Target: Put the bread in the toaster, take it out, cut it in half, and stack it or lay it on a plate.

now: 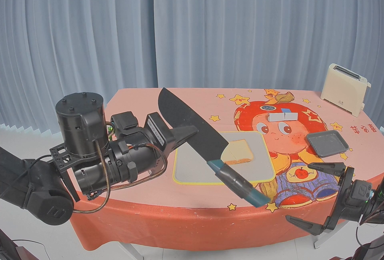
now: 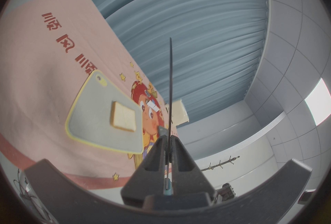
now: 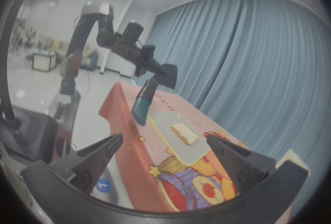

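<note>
The left tool (image 1: 191,131) clamps the broad matte-black blade of a knife (image 1: 180,112), which appears edge-on as a thin line from its wrist. The right tool (image 1: 320,197) gapes wide, empty, at the near edge of the tabletop (image 1: 140,106). Square bread (image 1: 239,151) lies on a grey, yellow-rimmed cutting board (image 1: 196,170). Pink cartoon cloth, a cream toaster (image 1: 345,88), a grey plate (image 1: 327,143), and pleated blue-grey curtains (image 1: 100,20).
</note>
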Robot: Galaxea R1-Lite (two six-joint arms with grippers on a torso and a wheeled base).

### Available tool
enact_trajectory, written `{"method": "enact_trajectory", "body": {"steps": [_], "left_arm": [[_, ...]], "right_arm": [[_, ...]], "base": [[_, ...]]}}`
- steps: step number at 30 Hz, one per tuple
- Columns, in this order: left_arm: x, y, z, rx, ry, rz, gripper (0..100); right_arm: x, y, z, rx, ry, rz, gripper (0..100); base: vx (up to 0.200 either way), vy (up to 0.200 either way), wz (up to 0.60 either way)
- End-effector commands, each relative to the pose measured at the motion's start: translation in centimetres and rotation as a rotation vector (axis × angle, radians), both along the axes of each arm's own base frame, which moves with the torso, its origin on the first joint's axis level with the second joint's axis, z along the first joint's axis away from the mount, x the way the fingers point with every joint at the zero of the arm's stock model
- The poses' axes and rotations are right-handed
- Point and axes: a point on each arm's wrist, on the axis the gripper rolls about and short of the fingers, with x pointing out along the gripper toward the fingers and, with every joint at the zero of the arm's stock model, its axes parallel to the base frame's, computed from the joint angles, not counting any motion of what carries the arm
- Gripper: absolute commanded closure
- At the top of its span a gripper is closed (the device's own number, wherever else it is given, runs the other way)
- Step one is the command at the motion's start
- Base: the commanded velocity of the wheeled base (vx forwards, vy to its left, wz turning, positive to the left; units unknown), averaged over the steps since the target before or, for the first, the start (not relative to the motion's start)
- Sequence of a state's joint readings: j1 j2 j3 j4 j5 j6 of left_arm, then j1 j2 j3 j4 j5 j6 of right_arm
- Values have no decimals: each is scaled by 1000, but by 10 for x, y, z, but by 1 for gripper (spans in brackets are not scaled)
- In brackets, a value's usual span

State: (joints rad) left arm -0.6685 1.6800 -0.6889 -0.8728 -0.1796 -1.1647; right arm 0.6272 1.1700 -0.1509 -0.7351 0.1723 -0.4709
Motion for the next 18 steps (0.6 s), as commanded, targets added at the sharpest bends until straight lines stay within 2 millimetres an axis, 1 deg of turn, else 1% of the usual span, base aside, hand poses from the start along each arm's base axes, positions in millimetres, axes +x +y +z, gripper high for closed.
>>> {"method": "enact_trajectory", "body": {"steps": [1,4,7,8,9,11,12,15,18], "left_arm": [[24,-7,-23,-5,-11,61,100],[29,-11,-28,-24,-34,86,100],[29,-11,-25,-54,-57,85,100],[29,-10,-24,-66,-69,87,100],[29,-10,-24,-69,-72,87,100],[30,-10,-23,-73,-81,93,100],[30,-10,-23,-73,-81,93,100],[32,-8,-20,-81,-90,99,100],[31,-9,-19,-86,-94,97,100]], "right_arm": [[12,8,3,-157,-78,-52,0],[9,12,2,-251,-146,-62,0],[4,14,-2,-300,-168,-66,0],[1,14,-4,-334,-181,-108,0],[0,15,-4,-343,-188,-117,0],[-7,20,-4,-425,-250,-152,0],[-7,20,-4,-425,-250,-152,0],[-14,28,-6,-531,-309,-251,0],[-23,39,-14,-617,-338,-312,0]], "base": [[0,0,0],[0,0,0],[0,0,0],[0,0,0],[0,0,0],[0,0,0],[0,0,0],[0,0,0],[0,0,0]]}}
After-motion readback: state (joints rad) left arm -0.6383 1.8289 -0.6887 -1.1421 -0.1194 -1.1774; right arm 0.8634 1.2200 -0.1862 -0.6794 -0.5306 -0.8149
